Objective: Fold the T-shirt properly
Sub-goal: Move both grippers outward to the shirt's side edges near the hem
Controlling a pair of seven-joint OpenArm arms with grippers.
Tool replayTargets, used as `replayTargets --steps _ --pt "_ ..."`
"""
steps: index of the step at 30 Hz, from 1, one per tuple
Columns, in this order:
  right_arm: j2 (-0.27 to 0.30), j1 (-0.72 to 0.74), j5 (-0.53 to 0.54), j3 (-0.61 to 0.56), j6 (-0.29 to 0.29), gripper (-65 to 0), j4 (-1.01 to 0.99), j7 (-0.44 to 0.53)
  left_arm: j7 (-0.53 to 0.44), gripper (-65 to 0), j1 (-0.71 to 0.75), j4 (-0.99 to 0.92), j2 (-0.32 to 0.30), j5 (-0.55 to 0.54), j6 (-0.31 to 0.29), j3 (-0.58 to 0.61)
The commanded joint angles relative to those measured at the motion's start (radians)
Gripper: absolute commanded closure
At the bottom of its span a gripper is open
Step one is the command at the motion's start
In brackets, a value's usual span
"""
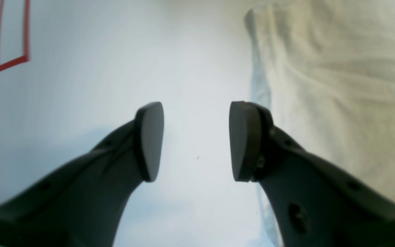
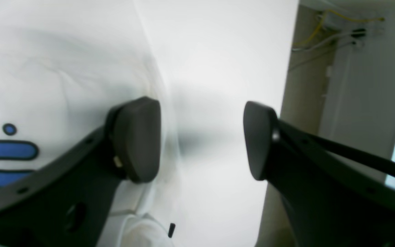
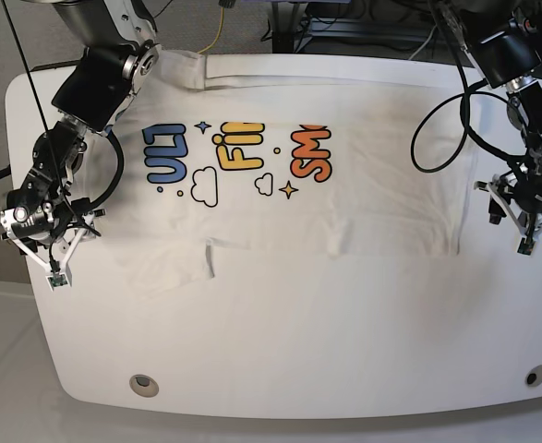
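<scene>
T-shirt (image 3: 344, 198) print reads "ULT", "Fi", "SM"; rest folded under.

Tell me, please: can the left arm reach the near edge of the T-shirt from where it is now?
Probably yes. The left gripper hangs with fingers apart over bare table, just beside the T-shirt. Nothing lies between it and the shirt's edge, so the way looks free.

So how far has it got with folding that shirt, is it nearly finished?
Partly. The T-shirt already looks folded once lengthwise: only the first letters of the printed words show. Nothing is in hand now: the left gripper and right gripper are open and empty at opposite ends of the shirt. One sleeve sticks out, and the long strip is not yet folded smaller.
</scene>
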Motion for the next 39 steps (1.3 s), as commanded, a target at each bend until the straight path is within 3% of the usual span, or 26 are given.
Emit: replayTargets --steps 1,11,16,39 --pt "0.015 0.044 0.000 0.005 -0.002 -39.2 -0.028 0.017 0.019 -29.5 -0.037 -0.034 -0.040 -0.006 0.003 -0.004" --pt "0.024 0.090 0.002 0.011 -0.002 -39.2 -0.184 0.066 0.050 -29.5 -0.114 -0.195 -0.068 -0.007 0.003 -0.004" --pt "0.024 0.100 0.003 0.069 -0.002 -39.2 -0.213 0.085 0.047 -29.5 -0.137 -0.256 -0.069 -0.007 0.003 -0.004" --pt "0.026 0.104 0.002 0.137 -0.002 -39.1 -0.350 0.143 0.038 -29.5 -0.158 -0.305 -0.040 -0.009 0.003 -0.001"
